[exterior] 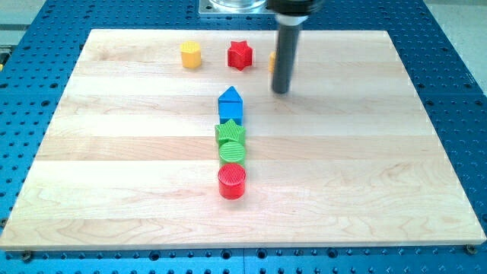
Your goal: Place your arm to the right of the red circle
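While the red circle sits low on the wooden desk, a little left of centre, it marks the bottom end of a tight column of blocks. Right above it, touching, is the green circle, then the green star pressed on top of that, then the blue cube, and the blue triangle capping the line. Five in a row, running straight up the view!

Further up, near the top edge of the desk, there's the red star, with the yellow hexagon-like block to its left, the two clearly apart. Just right of the red star, an orange-yellow sliver peeks out from behind the rod, its shape hidden.

And the arm? The end effector is a plain dark rod, nothing to open or close and nothing held. The tip is down on the desk, up and to the right of the blue blocks, near them but not touching. It stands well apart from the red circle, higher in the view and off to its right. Around the desk lies the blue perforated base.
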`<action>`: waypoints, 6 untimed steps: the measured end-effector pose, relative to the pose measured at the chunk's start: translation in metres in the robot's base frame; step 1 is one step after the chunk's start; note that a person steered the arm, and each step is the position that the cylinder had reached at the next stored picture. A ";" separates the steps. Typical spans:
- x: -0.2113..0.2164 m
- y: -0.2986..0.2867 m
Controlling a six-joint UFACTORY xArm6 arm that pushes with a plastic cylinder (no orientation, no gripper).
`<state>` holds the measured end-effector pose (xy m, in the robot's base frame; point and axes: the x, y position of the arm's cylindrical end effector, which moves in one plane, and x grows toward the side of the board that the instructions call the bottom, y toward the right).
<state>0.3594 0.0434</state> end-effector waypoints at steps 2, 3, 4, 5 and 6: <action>-0.048 0.053; -0.028 0.057; 0.100 0.045; 0.197 0.004; 0.204 -0.065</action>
